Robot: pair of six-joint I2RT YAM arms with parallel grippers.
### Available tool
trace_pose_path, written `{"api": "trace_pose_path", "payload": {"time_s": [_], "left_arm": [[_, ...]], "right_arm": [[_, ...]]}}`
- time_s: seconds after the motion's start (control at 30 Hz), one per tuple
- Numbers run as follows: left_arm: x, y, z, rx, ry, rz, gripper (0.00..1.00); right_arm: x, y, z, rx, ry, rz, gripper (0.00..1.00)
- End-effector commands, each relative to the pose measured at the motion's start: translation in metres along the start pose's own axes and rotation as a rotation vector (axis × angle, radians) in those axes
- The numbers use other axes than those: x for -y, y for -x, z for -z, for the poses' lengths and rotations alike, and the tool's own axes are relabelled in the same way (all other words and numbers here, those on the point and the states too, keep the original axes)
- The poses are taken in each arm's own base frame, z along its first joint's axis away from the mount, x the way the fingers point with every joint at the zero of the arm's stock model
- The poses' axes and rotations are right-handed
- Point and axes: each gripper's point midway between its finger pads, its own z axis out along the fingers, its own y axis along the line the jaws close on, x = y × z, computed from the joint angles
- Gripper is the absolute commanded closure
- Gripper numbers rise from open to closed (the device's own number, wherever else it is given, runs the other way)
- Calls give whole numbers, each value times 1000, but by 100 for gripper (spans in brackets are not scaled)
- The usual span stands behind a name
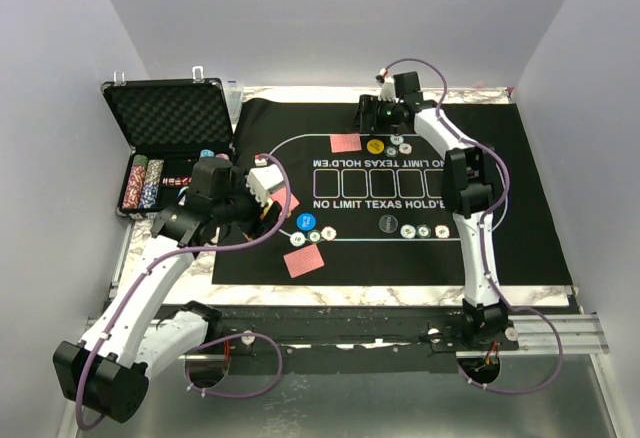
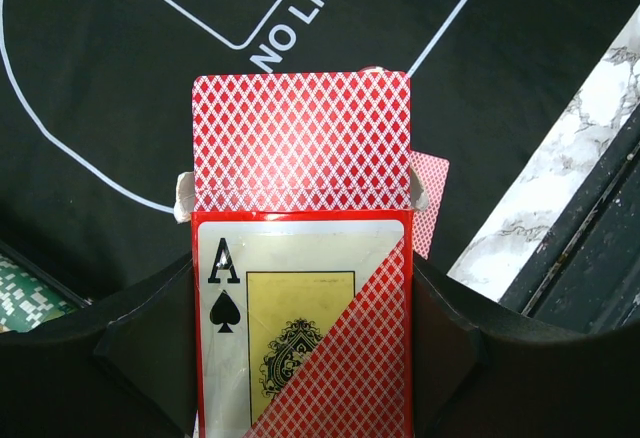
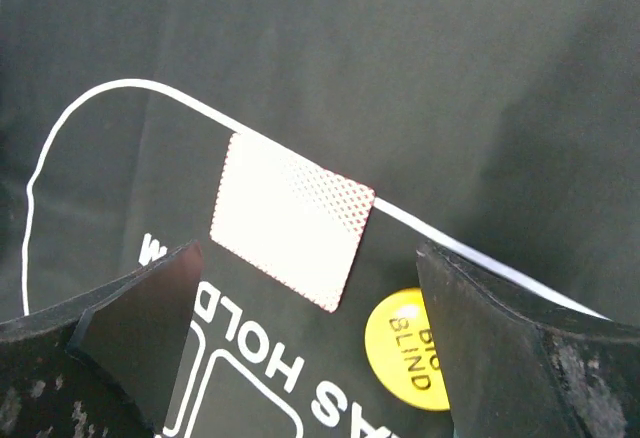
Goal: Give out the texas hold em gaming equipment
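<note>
The right gripper [image 3: 315, 338] stands spread wide and empty above a red-backed playing card [image 3: 290, 220], which lies flat on the black felt mat [image 3: 420, 68] mid-frame, just beside the yellow round blind button [image 3: 410, 350]. The left gripper [image 2: 300, 378] pinches the red-orange card box [image 2: 235, 288], with the red-backed deck [image 2: 300, 138] jutting from its top. Tilting the box could spill cards. A low right-arm sweep could drag the flat card.

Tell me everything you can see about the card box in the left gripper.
The card box is red-bordered cardboard printed with an ace of spades and a red diamond-pattern corner. Its top is open, white side flaps folded out, red-backed cards protruding. It sits clamped between the fingers of the left gripper, over the black mat.
</note>
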Motion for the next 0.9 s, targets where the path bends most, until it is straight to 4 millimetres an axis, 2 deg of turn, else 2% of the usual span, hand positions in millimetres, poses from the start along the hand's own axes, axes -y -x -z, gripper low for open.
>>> {"api": "trace_pose_path", "payload": {"time_s": [0.0,0.07,0.17,0.27,0.37,0.47,0.63,0.87], "left_arm": [[-5,16,-4,56,-4,-38,100],[-7,17,-6,58,-3,-48,100],[-7,22,-11,65,-11,-86,100],[-4,27,-17,68,-23,-141,100],[2,33,-22,74,-44,-167,100],[8,38,-28,77,-67,-187,100],[19,44,-34,84,-97,-218,100],[33,44,-37,81,-126,-247,100]], "right_arm": [[-54,46,60,62,106,86,7],[-91,32,82,5,249,49,7],[-140,-3,114,-86,391,6,7],[-177,-44,138,-174,483,-34,7],[-211,-74,159,-228,548,-42,6],[-235,-97,173,-261,577,-33,5],[-250,-137,180,-341,597,-41,2],[-284,-153,191,-382,718,-25,0]]}}
